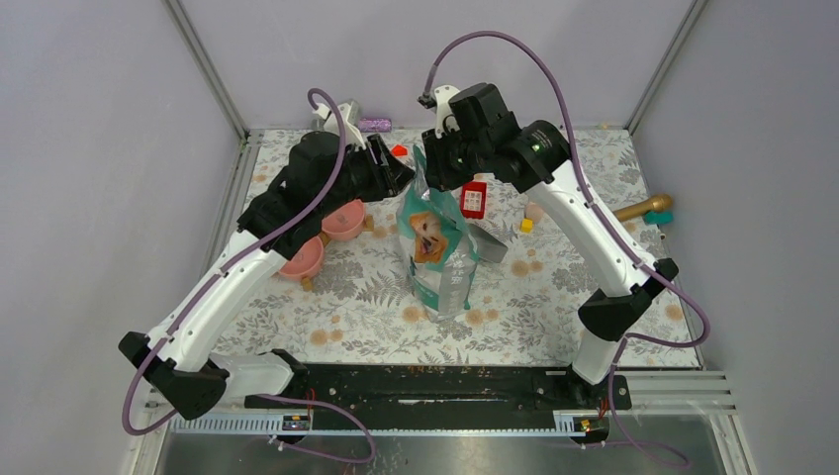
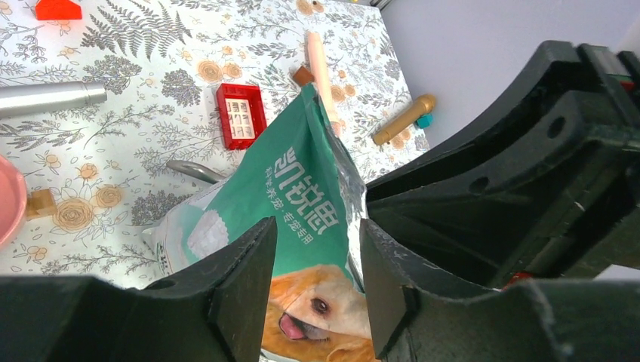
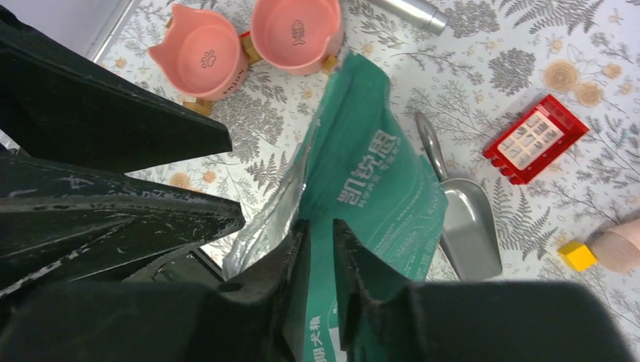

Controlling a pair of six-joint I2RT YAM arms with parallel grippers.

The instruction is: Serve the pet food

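The teal foil bag [image 2: 302, 188] reads "凯锐思" in white, with "犬粮" lower down. The pink cat-eared bowl [image 3: 202, 51] bears a paw-print sign, and the round pink bowl [image 3: 296, 30] a fish.

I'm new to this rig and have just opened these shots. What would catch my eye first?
First, the teal dog-picture bag, standing upright in the middle of the floral mat, with the left gripper and right gripper both at its top edge. Next, the two pink bowls on the bag's left in the top view, and the metal scoop lying on its other side.
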